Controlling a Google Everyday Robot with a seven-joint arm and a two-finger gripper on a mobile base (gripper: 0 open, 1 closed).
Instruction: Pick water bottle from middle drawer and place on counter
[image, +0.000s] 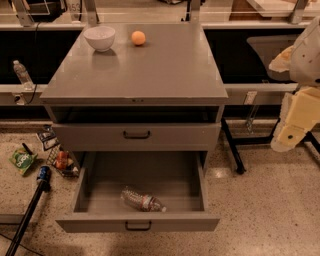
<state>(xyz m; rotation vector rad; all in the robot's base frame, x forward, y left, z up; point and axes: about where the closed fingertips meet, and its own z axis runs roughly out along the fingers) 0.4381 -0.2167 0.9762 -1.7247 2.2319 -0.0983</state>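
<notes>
The water bottle (142, 200) lies on its side near the front of the middle drawer (137, 223), which is pulled fully out at the bottom of the grey cabinet. Its white cap points right and a reddish band runs around its body. The counter (155, 70) is the glossy grey top of the cabinet. My gripper (290, 134), cream-coloured, hangs at the right edge of the view. It is beside the cabinet above the height of the counter, well to the right of and above the bottle, and holds nothing that I can see.
A white bowl (99, 38) and an orange ball (138, 38) sit at the back left of the counter. The drawer above (136, 135) is closed. A label-less clear bottle (22, 75) stands on a ledge at left. A snack bag (22, 161), a can (43, 174) and a black pole (25, 215) lie on the floor at left.
</notes>
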